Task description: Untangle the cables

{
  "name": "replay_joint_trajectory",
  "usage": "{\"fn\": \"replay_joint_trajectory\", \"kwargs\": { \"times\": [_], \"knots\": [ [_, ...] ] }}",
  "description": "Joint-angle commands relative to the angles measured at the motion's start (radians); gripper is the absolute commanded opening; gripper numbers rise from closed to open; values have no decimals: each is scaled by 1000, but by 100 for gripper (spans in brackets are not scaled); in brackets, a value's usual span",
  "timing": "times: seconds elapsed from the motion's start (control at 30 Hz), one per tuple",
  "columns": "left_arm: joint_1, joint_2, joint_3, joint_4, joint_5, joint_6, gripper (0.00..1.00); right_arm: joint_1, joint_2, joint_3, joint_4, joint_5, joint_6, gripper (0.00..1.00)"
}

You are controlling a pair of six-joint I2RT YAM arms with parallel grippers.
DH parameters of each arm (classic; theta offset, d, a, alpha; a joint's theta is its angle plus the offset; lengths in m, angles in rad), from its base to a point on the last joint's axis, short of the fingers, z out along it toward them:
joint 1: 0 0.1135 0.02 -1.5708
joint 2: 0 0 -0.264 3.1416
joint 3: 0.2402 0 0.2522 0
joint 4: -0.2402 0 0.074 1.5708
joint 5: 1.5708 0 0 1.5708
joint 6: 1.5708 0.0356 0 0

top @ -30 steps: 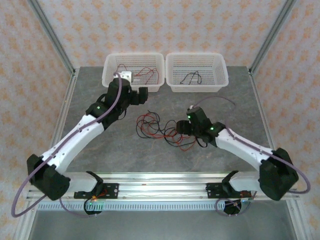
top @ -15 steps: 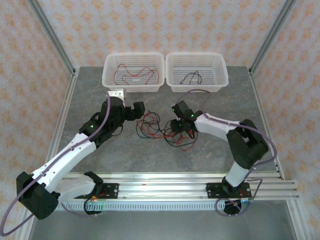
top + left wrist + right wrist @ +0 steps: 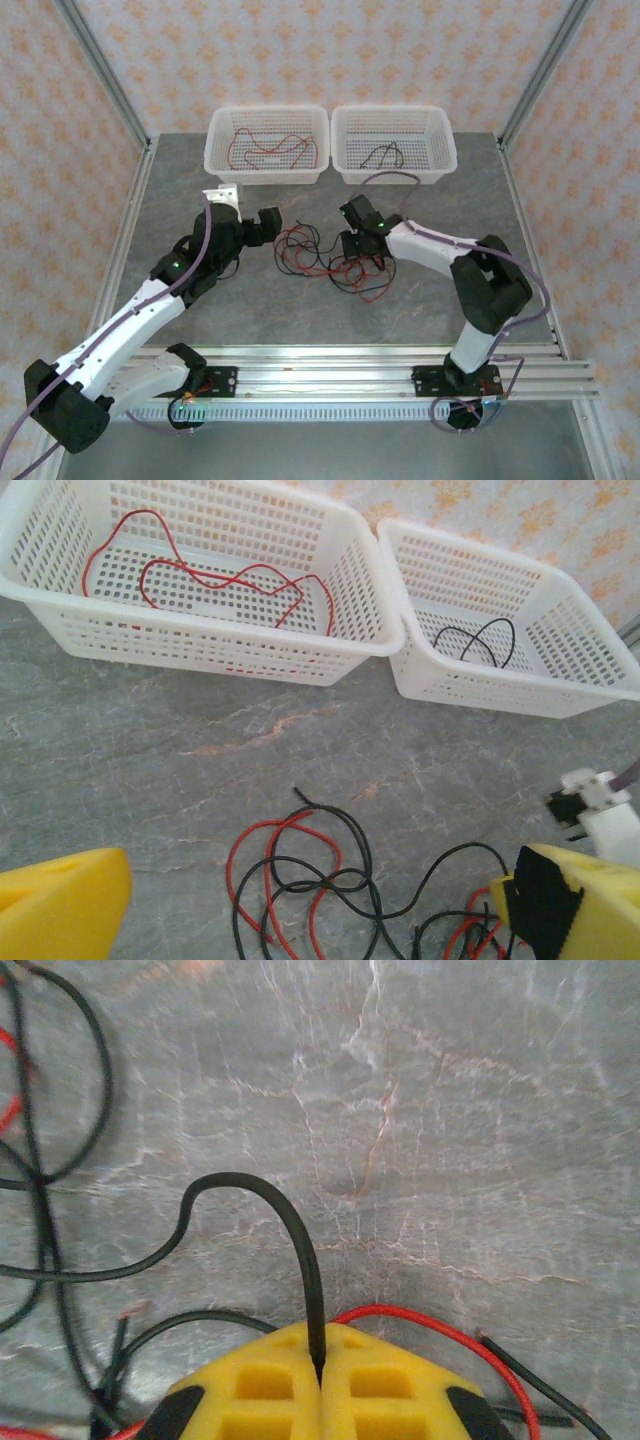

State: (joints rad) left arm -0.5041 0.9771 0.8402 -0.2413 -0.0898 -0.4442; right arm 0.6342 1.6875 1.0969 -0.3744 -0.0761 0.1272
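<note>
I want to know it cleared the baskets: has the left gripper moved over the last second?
Yes. The left gripper has drawn back from the front wall of the left basket, toward the arm bases.

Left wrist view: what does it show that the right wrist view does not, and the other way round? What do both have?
Left wrist view, not the right wrist one: the left basket with a red cable in it, the right basket with a black cable in it, and the open left hand.
Right wrist view, not the left wrist one: a close look at the right hand shut on a black strand.
Both: the grey table and the pile of red and black cables on it.
</note>
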Motion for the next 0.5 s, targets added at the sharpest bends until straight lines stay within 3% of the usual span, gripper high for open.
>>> {"fn": "replay_joint_trajectory", "kwargs": {
  "times": [0.0, 0.27, 0.47],
  "knots": [
    [5, -15, -38, 58, 12, 14, 99, 7, -145, 63, -40, 12, 27, 0],
    [6, -18, -85, 116, 60, 6, 99, 7, -394, 127, 0, -51, 33, 0],
    [6, -37, -149, 190, 122, -23, 99, 7, -502, 187, 65, -28, 31, 0]
  ]
}}
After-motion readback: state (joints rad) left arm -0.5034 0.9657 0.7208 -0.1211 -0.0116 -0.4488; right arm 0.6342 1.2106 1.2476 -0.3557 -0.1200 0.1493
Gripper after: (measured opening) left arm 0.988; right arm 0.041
